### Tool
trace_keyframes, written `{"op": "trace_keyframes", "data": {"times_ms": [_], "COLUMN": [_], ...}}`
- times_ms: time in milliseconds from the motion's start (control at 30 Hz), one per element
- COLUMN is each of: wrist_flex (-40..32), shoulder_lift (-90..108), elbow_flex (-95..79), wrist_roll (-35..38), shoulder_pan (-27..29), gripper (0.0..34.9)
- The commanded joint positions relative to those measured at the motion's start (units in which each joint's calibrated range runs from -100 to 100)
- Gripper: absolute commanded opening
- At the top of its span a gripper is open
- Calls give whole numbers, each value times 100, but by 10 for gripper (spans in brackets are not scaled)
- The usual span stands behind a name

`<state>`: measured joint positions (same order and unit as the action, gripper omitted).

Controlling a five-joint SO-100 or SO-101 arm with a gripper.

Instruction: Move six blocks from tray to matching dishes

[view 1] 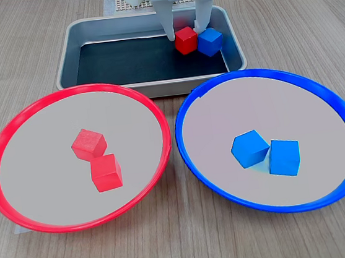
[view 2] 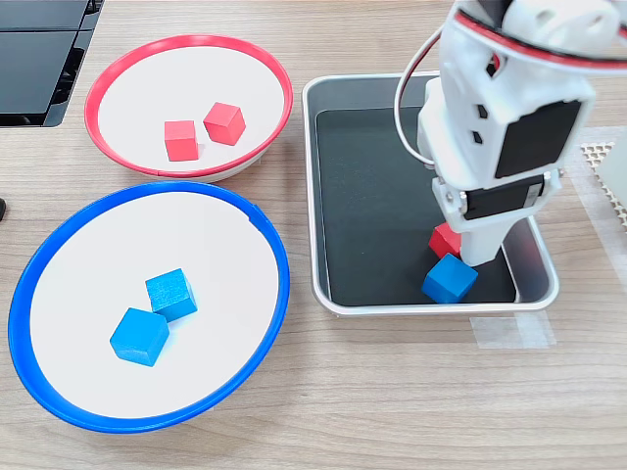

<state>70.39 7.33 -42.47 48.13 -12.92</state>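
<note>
In the silver tray (view 1: 65, 66) (view 2: 312, 196), a red block (view 1: 185, 40) (view 2: 443, 238) and a blue block (view 1: 210, 41) (view 2: 450, 279) sit side by side near one corner. My white gripper (view 1: 184, 32) (view 2: 462, 245) reaches down into the tray, open, with one finger on each side of the red block. The arm hides part of that block in the second exterior view. The red-rimmed dish (view 1: 11, 132) (view 2: 118, 73) holds two red blocks (view 1: 98, 159) (view 2: 203, 131). Two blue blocks (view 1: 267, 151) (view 2: 155, 315) lie in the blue-rimmed dish (view 1: 186, 112) (view 2: 39, 284).
Both dishes stand side by side on a wooden table, almost touching the tray's wall. A black object (view 2: 39, 59) lies at the second exterior view's upper left. A white mesh mat (view 2: 602, 166) sits under the arm's base.
</note>
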Motion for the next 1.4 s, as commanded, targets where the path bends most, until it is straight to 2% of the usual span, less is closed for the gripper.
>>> {"op": "trace_keyframes", "data": {"times_ms": [0,267,633,667,733,800,867,1000,1067,1133,1200,1367], "wrist_flex": [-192,-432,-68,-52,-27,39,509,2267,2457,2226,1591,-168], "shoulder_lift": [5,-30,13,13,13,13,13,-277,-567,-917,-1352,-2349], "elbow_flex": [200,155,46,46,64,191,683,2804,3969,4961,5662,5981], "wrist_roll": [24,73,73,73,68,-10,-93,-518,-1011,-1426,-1778,-1871], "shoulder_pan": [130,271,167,158,120,111,139,214,280,487,817,1683], "gripper": [116,119,119,112,3,1,1,0,0,0,0,0]}}
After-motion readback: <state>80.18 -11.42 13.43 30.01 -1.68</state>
